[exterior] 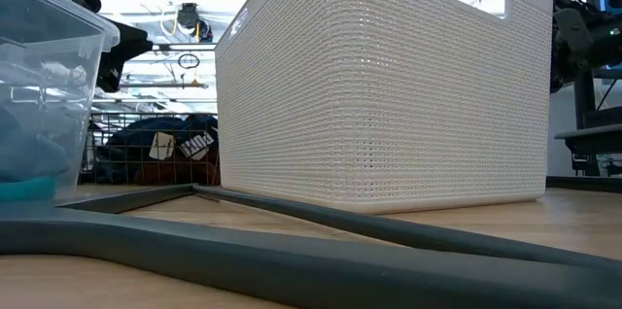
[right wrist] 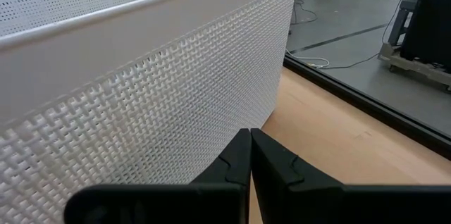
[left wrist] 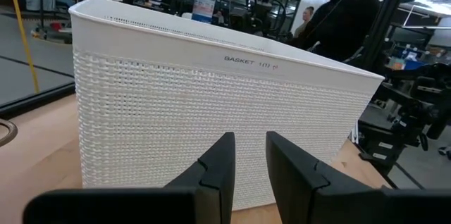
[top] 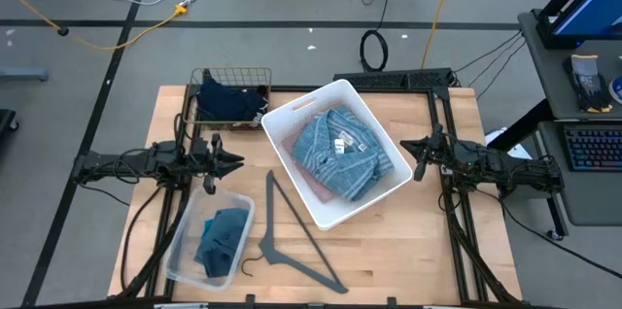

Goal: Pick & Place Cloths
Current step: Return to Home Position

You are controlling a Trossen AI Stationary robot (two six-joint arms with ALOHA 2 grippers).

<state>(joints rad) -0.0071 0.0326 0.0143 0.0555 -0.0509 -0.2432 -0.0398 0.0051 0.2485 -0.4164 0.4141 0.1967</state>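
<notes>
Your left claw [left wrist: 250, 137], only narrowly parted, is hanging at the white bin's [top: 303, 102] 9 o'clock; the right claw [right wrist: 249, 132], pinched together on nothing, at 3. Both are sitting near its walls, so a sloppy swing is risking a shove. The blue striped shirt [top: 335, 154] is lying on top inside, over pink fleece [top: 313, 185] I think. Teal cloth [top: 222, 241] is sitting in the clear tub [top: 180, 251] at the desk's [top: 389, 251] 7, navy cloth [top: 228, 103] in the wire basket [top: 233, 73] at 11.

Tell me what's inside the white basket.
A blue striped shirt with a white label lies on top inside the white basket. Pink cloth shows beneath it along one edge. Anything deeper is covered by the shirt.
</notes>
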